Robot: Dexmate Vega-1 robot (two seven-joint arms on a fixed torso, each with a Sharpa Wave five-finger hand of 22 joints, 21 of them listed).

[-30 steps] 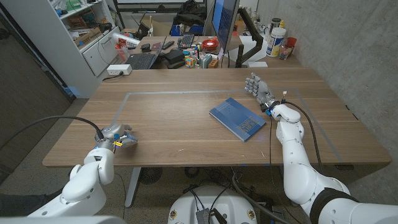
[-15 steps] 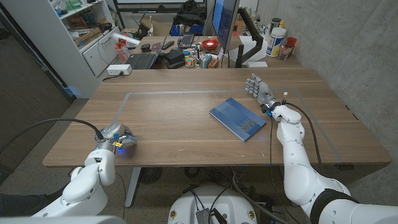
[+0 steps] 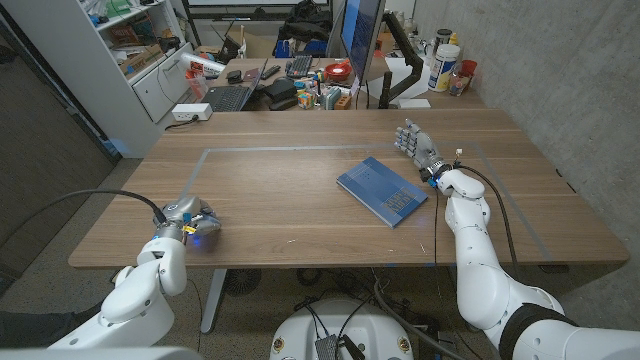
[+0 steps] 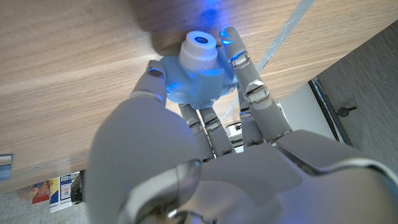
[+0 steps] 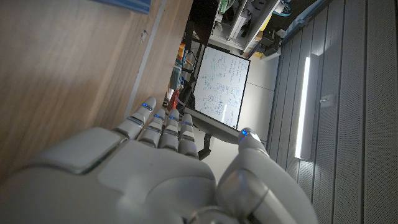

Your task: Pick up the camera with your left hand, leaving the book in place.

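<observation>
A small pale-blue and white camera [image 4: 199,65] with a round lens sits in my left hand [image 4: 205,143], whose fingers curl around its body. That left hand [image 3: 190,222] is near the table's front left corner, low over the wood, with a blue glow at its fingertips. The blue book [image 3: 381,190] lies flat right of the table's middle, far from that hand. My right hand [image 3: 418,143] stands beyond the book's right corner with straight fingers and holds nothing. In the right wrist view the right hand [image 5: 155,168] is over bare wood, and a corner of the book [image 5: 127,4] shows.
A pale tape outline [image 3: 300,149] marks a rectangle on the wooden table [image 3: 290,215]. Behind the far edge stands a cluttered desk with a laptop [image 3: 228,96], a monitor [image 3: 360,35] and bottles [image 3: 447,62]. A shelf [image 3: 140,50] stands at the back left.
My left hand's fingers have curled in around the camera and a blue glow now shows at them. The book and my right hand have not moved.
</observation>
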